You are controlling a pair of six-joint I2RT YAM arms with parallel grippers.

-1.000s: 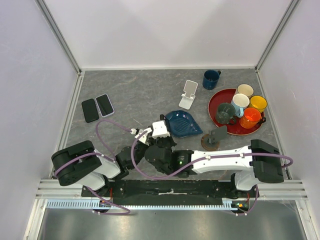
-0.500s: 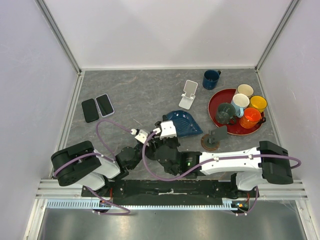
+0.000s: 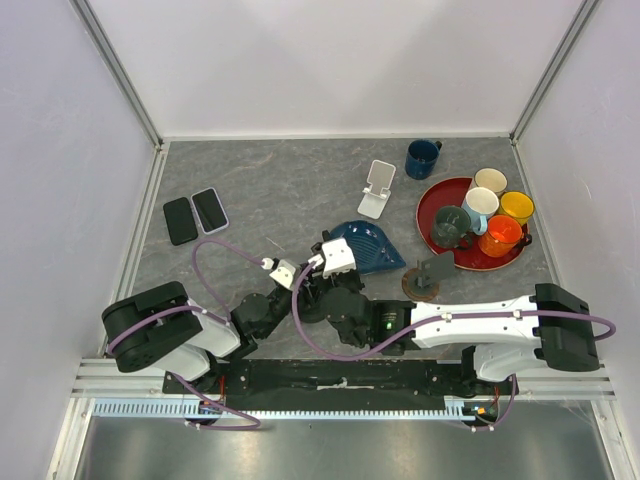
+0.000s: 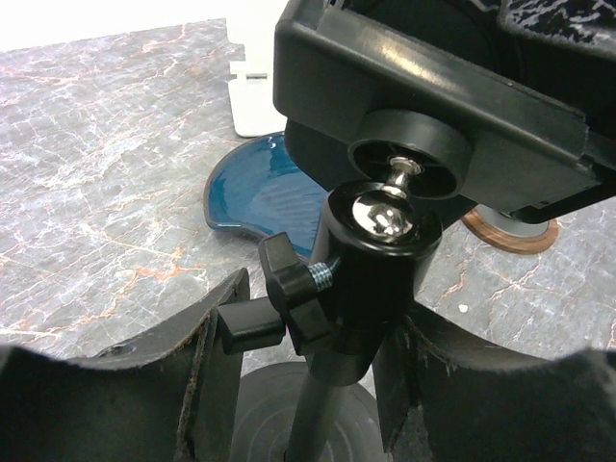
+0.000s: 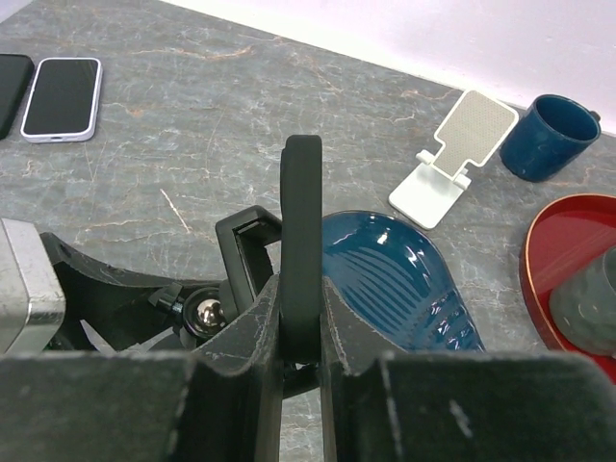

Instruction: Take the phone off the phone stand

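Note:
In the left wrist view, a black phone stand [image 4: 371,260] with a ball joint, a side knob and a round base [image 4: 279,414] sits between my left gripper's [image 4: 313,337] fingers, which are shut on its head. My right gripper [image 5: 300,318] is shut on a black phone [image 5: 301,221], held upright and edge-on. The stand's open clamp [image 5: 245,250] stands just left of the phone; I cannot tell whether they touch. In the top view both wrists crowd together near the front middle [image 3: 315,280] and hide the phone.
A blue leaf-shaped dish [image 3: 368,248] lies just behind the grippers, with a white folding stand [image 3: 378,188] beyond it. Two phones [image 3: 195,213] lie flat at the left. A red tray [image 3: 425,200] of mugs, a dark blue mug [image 3: 422,158] and a small grey stand with a round brown base [image 3: 425,282] are at the right.
My right arm has swung to the right, turning its wrist and the phone a little. The left arm and the stand have stayed put.

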